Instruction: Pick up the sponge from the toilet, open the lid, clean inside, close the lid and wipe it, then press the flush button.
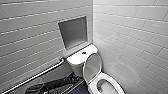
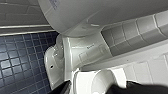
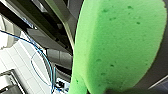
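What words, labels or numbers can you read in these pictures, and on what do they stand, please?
Nothing is readable.
Bluish print on the toilet, left wrist view: too blurred.
Small mark on its pedestal: too blurred.
The sponge bears no text.

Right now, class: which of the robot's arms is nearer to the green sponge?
Right. The sponge sits close against that wrist, seemingly held in its jaws. The left arm is down low beside the toilet, with no sponge near it.
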`<state>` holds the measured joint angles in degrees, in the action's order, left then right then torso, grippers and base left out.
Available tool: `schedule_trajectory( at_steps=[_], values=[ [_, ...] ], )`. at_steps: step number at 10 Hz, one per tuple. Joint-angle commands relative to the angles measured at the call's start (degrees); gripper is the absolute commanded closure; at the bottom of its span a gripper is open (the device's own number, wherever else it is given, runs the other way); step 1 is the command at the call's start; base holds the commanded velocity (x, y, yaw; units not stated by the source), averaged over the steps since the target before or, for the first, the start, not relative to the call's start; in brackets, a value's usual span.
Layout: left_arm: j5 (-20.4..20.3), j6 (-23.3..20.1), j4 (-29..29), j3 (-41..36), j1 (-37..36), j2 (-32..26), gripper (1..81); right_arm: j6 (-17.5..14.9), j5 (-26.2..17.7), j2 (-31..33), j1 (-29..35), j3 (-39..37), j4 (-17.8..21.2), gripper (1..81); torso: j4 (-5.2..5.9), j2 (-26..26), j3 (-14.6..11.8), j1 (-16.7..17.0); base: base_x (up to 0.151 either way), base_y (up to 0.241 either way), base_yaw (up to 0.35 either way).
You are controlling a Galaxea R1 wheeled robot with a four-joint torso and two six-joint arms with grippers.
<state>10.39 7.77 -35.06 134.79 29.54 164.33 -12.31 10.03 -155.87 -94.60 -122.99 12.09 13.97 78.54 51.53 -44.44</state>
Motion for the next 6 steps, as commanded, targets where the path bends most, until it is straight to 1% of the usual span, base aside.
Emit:
schedule_trajectory(
  at_steps=[1,2,3,5,6],
  values=[
    [-0.7,3.2,-7.0,3.1,-9.9,0.6,1.0,0.1,-3.2,0.7,-1.3,2.2,-0.6,81.1,0.00,0.0,0.0,0.0,0.000,0.000,0.000],
    [-2.3,6.1,-8.2,3.7,-10.2,1.5,1.0,0.1,-3.4,1.1,-1.6,2.6,-0.8,81.1,0.00,0.0,0.0,0.0,0.000,0.000,0.000],
    [-3.2,7.4,-8.1,3.8,-10.7,2.1,1.0,0.0,-3.1,1.3,-2.1,3.6,-0.9,81.1,0.00,0.0,0.0,0.0,0.000,0.000,0.000],
    [-4.8,7.9,-8.2,5.7,-11.6,4.4,1.0,0.0,-2.1,1.6,-2.7,4.9,-1.0,81.1,0.00,0.0,0.0,0.0,0.000,0.000,0.000],
    [-4.8,8.2,-8.2,9.0,-12.2,7.0,1.0,0.1,-1.7,2.1,-2.7,5.9,-0.8,81.1,0.00,0.0,0.0,0.0,0.000,0.000,0.000]
  ],
)
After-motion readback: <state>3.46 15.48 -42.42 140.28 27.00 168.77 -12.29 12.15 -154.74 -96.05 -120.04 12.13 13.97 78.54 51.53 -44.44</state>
